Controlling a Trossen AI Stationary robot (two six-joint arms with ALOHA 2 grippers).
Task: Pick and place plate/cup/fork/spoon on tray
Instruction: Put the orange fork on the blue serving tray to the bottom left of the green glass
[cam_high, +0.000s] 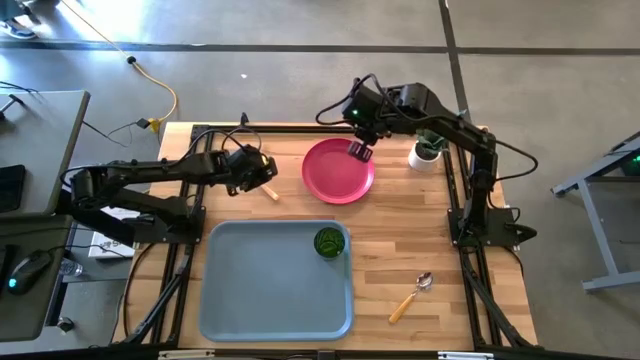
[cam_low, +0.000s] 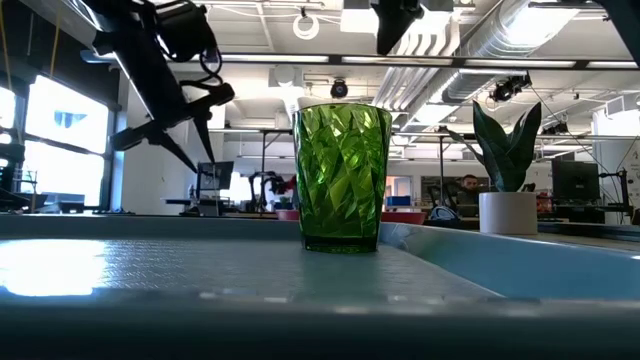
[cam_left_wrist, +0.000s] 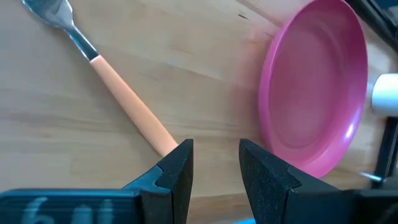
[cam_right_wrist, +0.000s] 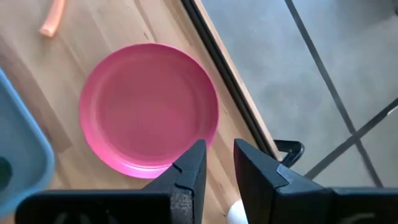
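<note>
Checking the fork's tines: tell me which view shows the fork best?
Left wrist view: the fork lies close, handle and neck visible, tines cut off. High view hides most under the left gripper; right wrist shows only the handle end; low view shows none.

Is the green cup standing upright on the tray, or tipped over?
Upright. The low view shows the cup standing mouth-up on the tray; the high view shows its round rim in the tray's corner.

Fork (cam_left_wrist: 118, 93) tines — cut off, pic edge
</note>
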